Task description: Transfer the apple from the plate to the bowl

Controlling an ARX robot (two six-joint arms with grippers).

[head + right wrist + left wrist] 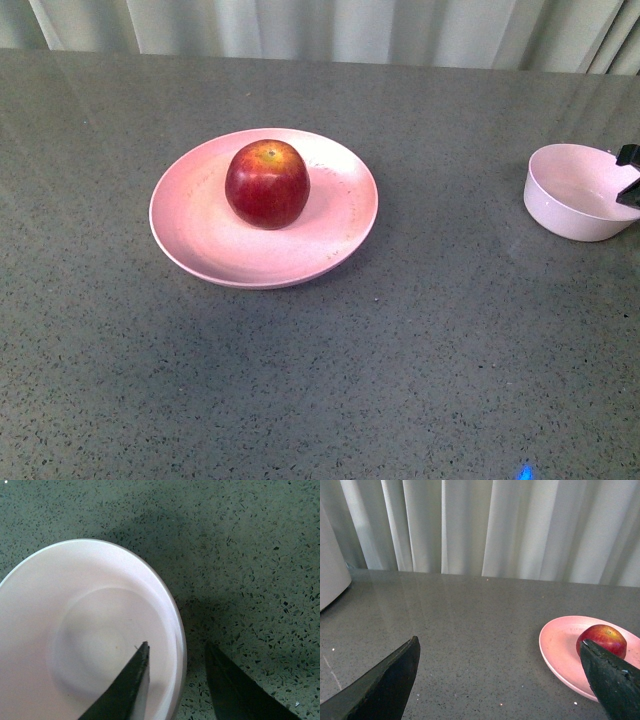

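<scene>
The dark-red apple (267,183) sits on the wide salmon-pink plate (200,250) at the table's middle left. The small pale bowl (575,195) stands empty at the far right. My right gripper (630,175) shows only as black tips at the bowl's right rim. In the right wrist view the right gripper (176,644) is open and straddles the rim of the bowl (75,630), with one finger inside and one outside. My left gripper (499,641) is open and empty, well above the table, with the apple (602,636) and plate (560,645) beyond one finger.
The grey speckled tabletop (400,380) stretches between plate and bowl. A pale curtain (330,30) hangs behind the table's far edge. A white rounded object (330,570) stands at the edge of the left wrist view.
</scene>
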